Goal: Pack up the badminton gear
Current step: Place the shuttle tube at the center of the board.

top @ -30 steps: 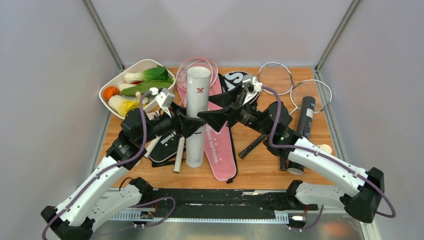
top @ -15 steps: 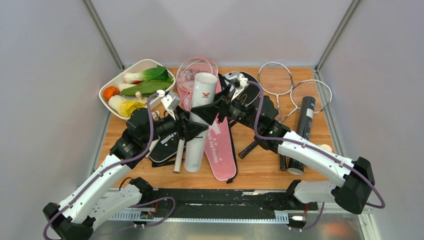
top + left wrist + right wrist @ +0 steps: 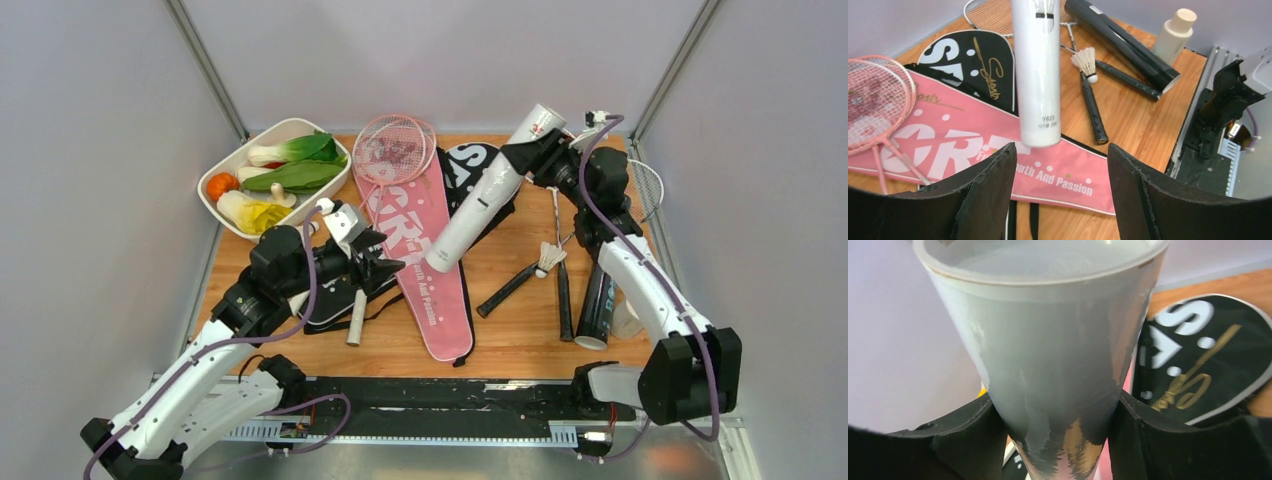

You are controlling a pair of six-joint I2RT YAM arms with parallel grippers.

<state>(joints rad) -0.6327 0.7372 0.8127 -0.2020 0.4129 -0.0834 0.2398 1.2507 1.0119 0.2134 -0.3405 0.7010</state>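
My right gripper (image 3: 527, 155) is shut on the long white tube (image 3: 480, 200) and holds it tilted in the air at the back right, its lower end over the pink "SPORT" cover (image 3: 428, 280). In the right wrist view the tube (image 3: 1048, 335) fills the space between the jaws of that gripper (image 3: 1055, 405). My left gripper (image 3: 385, 268) is open and empty beside the pink cover, as the left wrist view (image 3: 1060, 150) shows. A pink racket (image 3: 393, 150) lies on the cover's head. A black cover (image 3: 468, 165) lies behind. A shuttlecock (image 3: 548, 257) lies on the wood.
A white dish of vegetables (image 3: 232, 160) stands at the back left. A black tube (image 3: 598, 305) and black racket handles (image 3: 562, 295) lie at the right. A small white bottle with a tan cap (image 3: 1175, 30) stands past them. A second black cover (image 3: 330, 300) lies under my left arm.
The left gripper let go of the white tube. The right arm swung the tube to the back right. A shuttlecock now shows on the table.
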